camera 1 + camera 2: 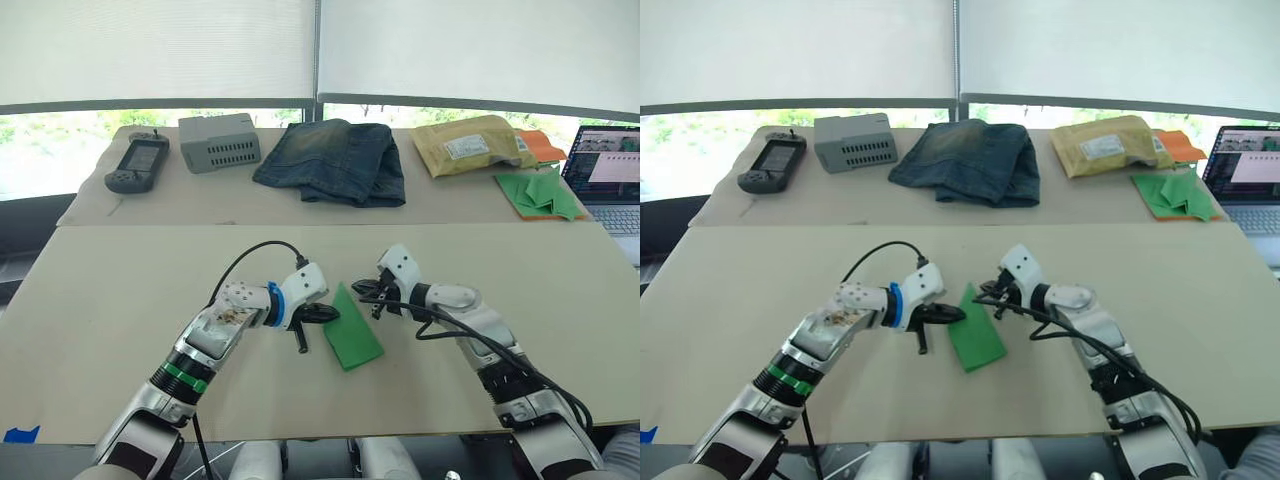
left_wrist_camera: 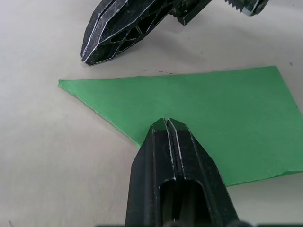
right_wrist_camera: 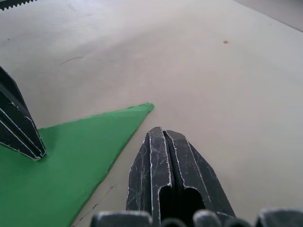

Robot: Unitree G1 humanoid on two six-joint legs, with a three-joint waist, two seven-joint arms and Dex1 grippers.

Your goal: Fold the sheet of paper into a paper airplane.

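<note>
Green sheet of paper (image 1: 352,331), already creased to a pointed shape w/ one slanted edge, lies flat on the near counter (image 1: 120,290) btwn the two claws. Left claw (image 2: 166,124), fingers pressed together and gripping nothing, has its tip on the paper's left edge. Right claw (image 3: 162,133), fingers likewise closed and empty, is just off the paper's far pointed corner, over bare counter. On the far counter: handheld controller (image 1: 138,163), grey box (image 1: 219,142), folded jeans (image 1: 335,160), padded envelope (image 1: 470,145), heap of green paper pieces (image 1: 540,193), laptop (image 1: 608,175).
</note>
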